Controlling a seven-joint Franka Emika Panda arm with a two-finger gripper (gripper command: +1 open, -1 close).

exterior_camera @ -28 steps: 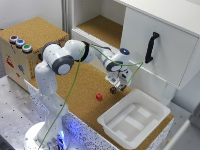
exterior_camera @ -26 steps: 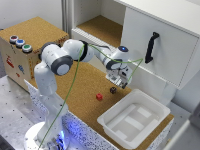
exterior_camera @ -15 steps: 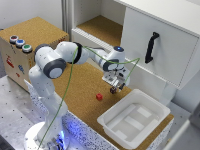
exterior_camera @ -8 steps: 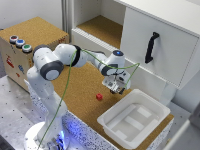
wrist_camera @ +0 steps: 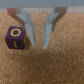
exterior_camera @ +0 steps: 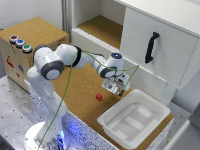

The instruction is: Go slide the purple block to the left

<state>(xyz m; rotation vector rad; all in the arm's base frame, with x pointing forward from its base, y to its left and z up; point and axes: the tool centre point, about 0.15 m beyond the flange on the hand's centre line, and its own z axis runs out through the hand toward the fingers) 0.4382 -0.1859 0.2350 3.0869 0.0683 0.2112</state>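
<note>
Gripper [wrist_camera: 39, 44] hangs low over the cork top [exterior_camera: 80, 92], its two fingers [wrist_camera: 30, 31] apart and holding nothing. Just beside one finger sits the purple block [wrist_camera: 15, 38] — not between them. Likely next: push it sideways, gently.

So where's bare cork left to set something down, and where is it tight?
Free: the cork stretch between the button box and the red cube. Crowded: by the white tray, where the pincer hangs near the red cube. In the wrist view the purple block sits just outside one open finger; bare cork lies between the fingers.
</note>
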